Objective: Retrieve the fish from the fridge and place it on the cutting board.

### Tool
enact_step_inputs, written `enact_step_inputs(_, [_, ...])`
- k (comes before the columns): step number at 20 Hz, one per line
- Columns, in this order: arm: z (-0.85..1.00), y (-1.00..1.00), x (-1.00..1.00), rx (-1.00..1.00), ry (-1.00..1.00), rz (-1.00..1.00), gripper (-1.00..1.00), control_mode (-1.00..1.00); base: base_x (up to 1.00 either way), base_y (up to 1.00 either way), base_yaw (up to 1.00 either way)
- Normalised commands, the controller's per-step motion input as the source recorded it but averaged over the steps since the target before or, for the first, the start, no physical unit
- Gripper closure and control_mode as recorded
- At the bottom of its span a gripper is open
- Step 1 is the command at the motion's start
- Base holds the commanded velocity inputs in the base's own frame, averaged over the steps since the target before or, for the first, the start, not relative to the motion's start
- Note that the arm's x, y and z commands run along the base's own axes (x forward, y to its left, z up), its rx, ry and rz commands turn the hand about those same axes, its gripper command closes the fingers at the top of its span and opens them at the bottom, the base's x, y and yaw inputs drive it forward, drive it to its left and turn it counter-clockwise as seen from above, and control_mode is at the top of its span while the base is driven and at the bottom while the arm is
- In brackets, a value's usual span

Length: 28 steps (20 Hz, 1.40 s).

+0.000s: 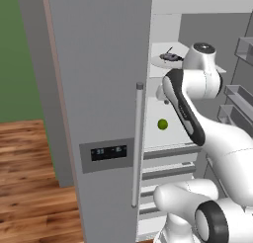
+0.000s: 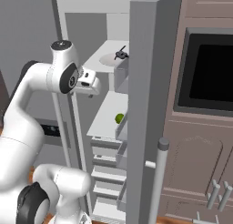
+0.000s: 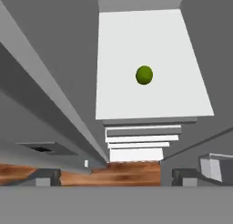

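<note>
Open fridge [image 1: 99, 89]. Fish [image 1: 169, 56] on round white plate [image 1: 160, 61], upper shelf [image 2: 102, 59], above and beyond tool [image 3: 116, 175]. Tool released, fingertips [image 3: 45, 176] spread wide, pointed down toward green ball [image 3: 144, 75] on lower shelf [image 3: 123, 95].

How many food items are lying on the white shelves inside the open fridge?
2. The fish lies on a round white plate on the upper shelf; the green ball sits on the shelf below. The door and arm may hide more.
</note>
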Motion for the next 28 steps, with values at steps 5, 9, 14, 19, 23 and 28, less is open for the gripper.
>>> enact_step_inputs(5, [0.1, -0.41, -0.01, -0.01, -0.2, -0.11, -1.0, -1.0, 0.0, 0.0, 0.0])
enact_step_inputs(9, [0.38, -0.35, 0.0, 0.0, -0.2, -0.06, -1.0, -1.0, 0.0, 0.0, 0.0])
enact_step_inputs(14, [0.55, -0.16, 0.0, 0.0, -0.15, -0.04, -1.0, -1.0, 0.0, 0.0, 0.0])
enact_step_inputs(19, [0.55, -0.1, 0.0, -0.07, -0.14, -0.04, -1.0, -1.0, 0.0, 0.0, 0.0])
enact_step_inputs(23, [0.34, -0.06, 0.03, -0.16, -0.12, -0.03, -1.0, -1.0, 0.0, 0.0, 0.0])
enact_step_inputs(28, [0.0, -0.04, 0.21, -0.04, -0.08, 0.0, -1.0, -1.0, 0.0, 0.0, 0.0])
